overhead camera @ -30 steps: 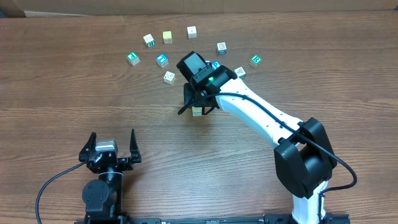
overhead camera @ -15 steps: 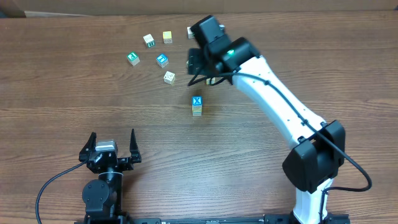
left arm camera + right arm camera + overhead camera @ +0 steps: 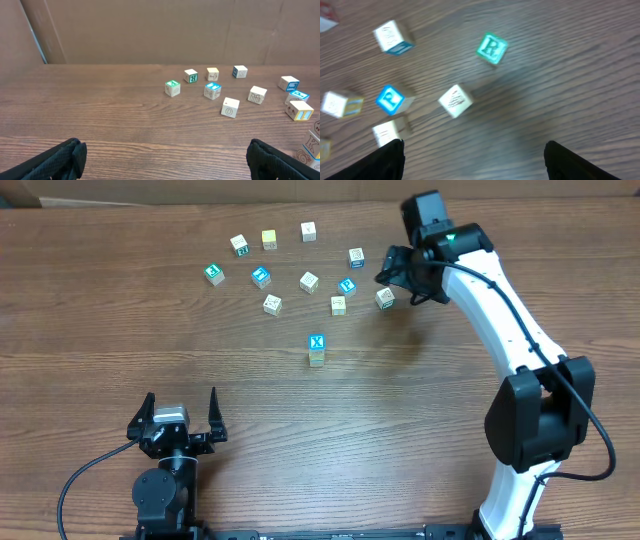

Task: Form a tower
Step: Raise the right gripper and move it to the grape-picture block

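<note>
Overhead view of a brown wood-grain counter (image 3: 120, 330) with two robot arms. Near the middle stood the tower (image 3: 317, 350), a narrow stack that appeared to be two cubes high, its top face showing a blue X over a pale cube. It stood alone, apart from both arms.

Beyond it, loose cubes (image 3: 270, 240) lay scattered in a rough arc, none touching the tower.

The right hand (image 3: 402, 280) hovered above the right end of that arc. In its wrist view, its fingers (image 3: 382, 162) stood wide apart at the lower corners with nothing between them, so it was open and empty. Below it lay a green R cube (image 3: 492, 48), a pale line-marked cube (image 3: 455, 100) nearer the middle, and a blue-faced cube (image 3: 390, 99) to the left. The view was blurred, so other markings could not be read.

The left hand (image 3: 181, 402) sat at the near edge of the counter, fully spread and holding nothing.

The step in hand seemed to be fetching the next cube. The next move would call for settling on one cube, probably the line-marked or green one. The hand would then lower with a finger on either side of it, clear of its neighbours, and close. The cube would have to be set squarely on the X face and released gently, or the narrow stack could topple.
</note>
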Controlling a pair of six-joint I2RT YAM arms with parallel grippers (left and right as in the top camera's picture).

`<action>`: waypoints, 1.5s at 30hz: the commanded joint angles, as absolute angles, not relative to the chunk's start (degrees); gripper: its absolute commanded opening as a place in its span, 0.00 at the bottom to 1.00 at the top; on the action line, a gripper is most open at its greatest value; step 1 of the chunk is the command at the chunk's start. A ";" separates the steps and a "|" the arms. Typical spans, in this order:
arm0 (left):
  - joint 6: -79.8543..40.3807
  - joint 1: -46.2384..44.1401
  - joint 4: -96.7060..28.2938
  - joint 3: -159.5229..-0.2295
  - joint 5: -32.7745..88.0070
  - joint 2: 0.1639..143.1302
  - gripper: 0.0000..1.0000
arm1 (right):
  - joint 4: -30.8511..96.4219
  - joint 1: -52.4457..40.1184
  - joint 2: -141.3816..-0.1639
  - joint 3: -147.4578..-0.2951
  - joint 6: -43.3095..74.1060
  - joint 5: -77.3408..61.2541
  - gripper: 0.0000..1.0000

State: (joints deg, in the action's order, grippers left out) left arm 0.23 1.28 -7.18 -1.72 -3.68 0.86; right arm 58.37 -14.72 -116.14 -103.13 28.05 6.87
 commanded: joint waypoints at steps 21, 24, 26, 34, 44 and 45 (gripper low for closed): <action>1.30 1.85 -7.88 -2.09 -4.45 0.32 1.00 | 32.14 -13.43 -115.20 -85.67 5.45 1.52 0.75; 1.30 1.85 -7.88 -2.09 -4.45 0.32 1.00 | 26.68 -13.43 -115.31 -82.83 5.48 1.10 0.71; 1.30 1.85 -7.88 -2.09 -4.45 0.32 1.00 | 24.08 -13.50 -115.31 -81.19 5.45 -0.08 0.69; 1.30 1.85 -7.88 -2.09 -4.45 0.32 1.00 | 19.79 -13.54 -116.88 -79.07 4.16 -4.64 0.67; 1.30 1.85 -7.88 -2.09 -4.45 0.32 1.00 | 18.06 -13.52 -120.36 -79.07 4.19 -4.60 0.66; 1.30 1.85 -7.88 -2.09 -4.45 0.30 0.99 | 18.04 -13.52 -120.36 -79.07 4.19 -4.60 0.64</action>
State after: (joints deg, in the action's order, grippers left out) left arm 0.23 1.28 -7.18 -1.72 -3.68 0.86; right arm 18.63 -13.54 -119.81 -79.53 4.60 -4.21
